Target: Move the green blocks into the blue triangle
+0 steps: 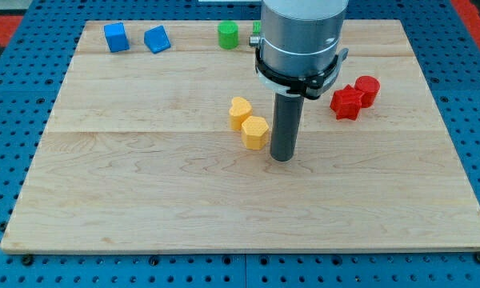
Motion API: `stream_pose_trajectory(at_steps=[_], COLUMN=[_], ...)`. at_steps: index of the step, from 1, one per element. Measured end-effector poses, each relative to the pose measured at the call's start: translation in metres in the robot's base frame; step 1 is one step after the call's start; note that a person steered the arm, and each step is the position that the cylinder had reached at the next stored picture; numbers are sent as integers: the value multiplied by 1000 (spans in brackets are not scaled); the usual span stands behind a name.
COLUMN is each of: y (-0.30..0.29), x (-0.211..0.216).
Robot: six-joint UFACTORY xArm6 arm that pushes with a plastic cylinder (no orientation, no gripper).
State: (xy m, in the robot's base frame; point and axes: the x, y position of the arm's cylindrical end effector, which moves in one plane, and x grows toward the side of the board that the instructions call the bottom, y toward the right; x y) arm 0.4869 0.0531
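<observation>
A green cylinder (228,34) stands near the view's top, left of the arm. A second green block (257,32) shows only as a sliver behind the arm's body. The blue triangle (157,39) lies at the view's top left, with a blue cube (116,37) to its left. My tip (282,157) rests on the board near the middle, just right of the yellow hexagon (255,132), well below the green blocks.
A yellow heart (239,112) touches the yellow hexagon on its upper left. A red star-shaped block (346,102) and a red cylinder (367,90) sit at the view's right. The wooden board (144,200) ends on blue pegboard all around.
</observation>
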Motion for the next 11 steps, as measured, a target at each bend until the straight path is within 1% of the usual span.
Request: stream_pose_trajectory(at_steps=[2, 3, 4, 5, 6, 7, 8, 9, 10, 11], y=[8, 6, 14, 35, 14, 13, 41, 52, 27, -31], x=[3, 20, 22, 0, -8, -100, -177, -231, -265, -266])
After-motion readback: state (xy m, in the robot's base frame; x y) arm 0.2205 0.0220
